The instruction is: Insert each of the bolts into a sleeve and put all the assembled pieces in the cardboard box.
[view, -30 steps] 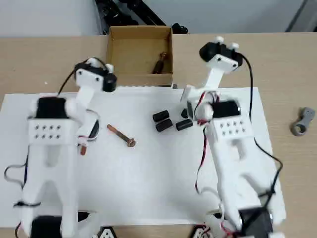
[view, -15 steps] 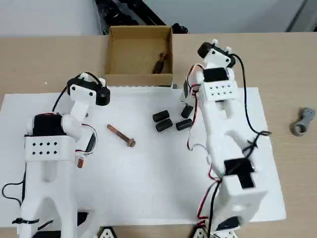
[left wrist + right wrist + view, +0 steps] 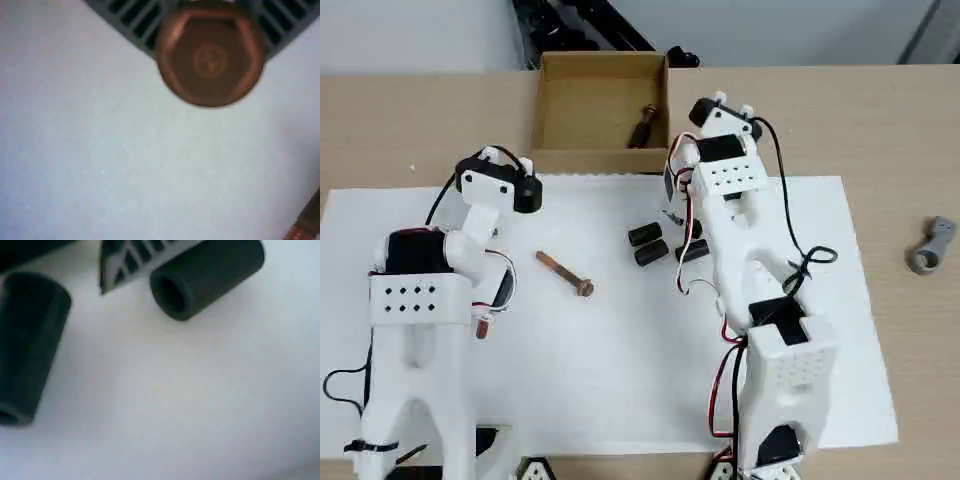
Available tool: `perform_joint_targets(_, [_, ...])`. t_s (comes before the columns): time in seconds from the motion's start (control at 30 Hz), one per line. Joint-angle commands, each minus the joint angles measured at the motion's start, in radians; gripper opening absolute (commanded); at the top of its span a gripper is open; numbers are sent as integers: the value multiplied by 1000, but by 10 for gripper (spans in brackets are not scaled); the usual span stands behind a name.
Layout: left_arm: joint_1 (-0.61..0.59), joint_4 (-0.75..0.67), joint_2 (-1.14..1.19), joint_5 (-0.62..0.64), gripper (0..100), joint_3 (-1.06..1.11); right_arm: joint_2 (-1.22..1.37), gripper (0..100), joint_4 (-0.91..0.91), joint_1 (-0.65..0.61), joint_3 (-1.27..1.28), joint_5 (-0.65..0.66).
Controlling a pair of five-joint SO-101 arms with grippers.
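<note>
High view: at left, the left gripper [image 3: 486, 305] clamped one bolt [image 3: 210, 55], presumably ready for sleeving. A spare bolt [image 3: 565, 273] lay centre. The right gripper [image 3: 677, 212], its grip impossible to tell, sat over the sleeves [image 3: 651, 252] below the cardboard box [image 3: 580, 110].

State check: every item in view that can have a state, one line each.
cardboard box: open, one assembled piece inside.
assembled piece: bolt in sleeve, lying in the box.
held bolt: clamped in the left gripper, no sleeve on it.
left gripper: shut on the held bolt.
loose bolt: lying flat on the white sheet, no sleeve on it.
loose sleeves: lying on their sides, empty.
</note>
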Motion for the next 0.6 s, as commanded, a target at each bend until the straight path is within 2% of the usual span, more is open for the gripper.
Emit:
perform_joint_targets(0.0, [-5,-14,-35,0,6,-5,22,172,-31,-4,-44,-9])
perform_joint_targets(0.57, [-5,-12,-35,-2,6,-5,134,170,-81,36,-44,-6])
